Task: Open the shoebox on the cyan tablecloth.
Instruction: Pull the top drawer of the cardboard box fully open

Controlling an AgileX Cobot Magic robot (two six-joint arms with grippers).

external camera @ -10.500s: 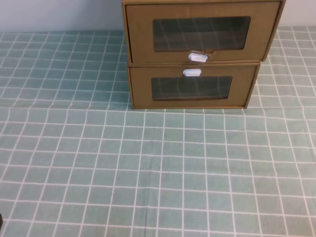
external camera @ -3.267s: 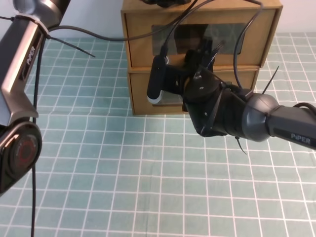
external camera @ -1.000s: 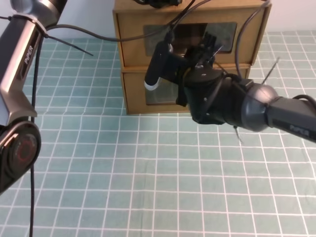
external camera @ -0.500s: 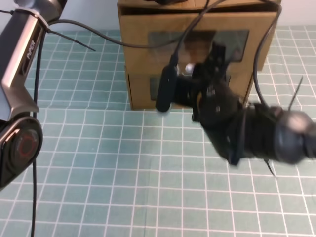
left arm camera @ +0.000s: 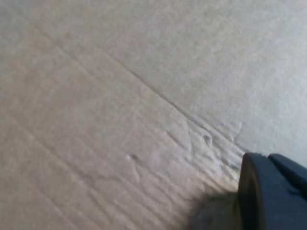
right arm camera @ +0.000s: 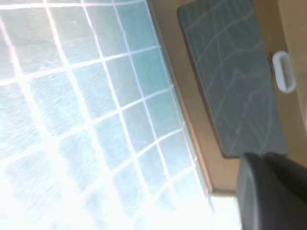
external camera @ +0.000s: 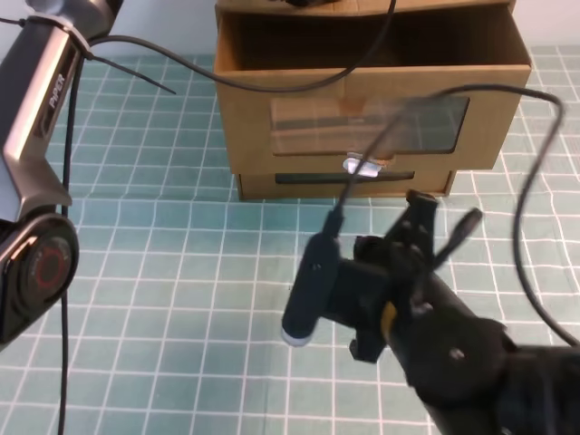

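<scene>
The shoebox (external camera: 372, 109) stands on a second, similar box on the cyan tablecloth (external camera: 136, 272). Its drawer is slid out toward me, with the inside open to view behind the window panel. The white tab (external camera: 361, 166) hangs below the window. My right gripper (external camera: 423, 207) is shut on nothing, in front of the drawer and apart from the tab. In the right wrist view the gripper (right arm camera: 267, 160) sits below the window and tab (right arm camera: 283, 72). My left gripper (left arm camera: 268, 160) is shut and rests against the bare cardboard (left arm camera: 120, 105) of the box top.
The lower box (external camera: 344, 185) shows only as a thin strip under the pulled-out drawer. The left arm (external camera: 41, 109) stands along the left edge and its cable (external camera: 181, 72) crosses to the box top. The right arm's body (external camera: 435, 335) fills the lower right.
The drawer has slid out toward the front. My right gripper went from open at the tab to shut, and has drawn back and down, away from the drawer front.
</scene>
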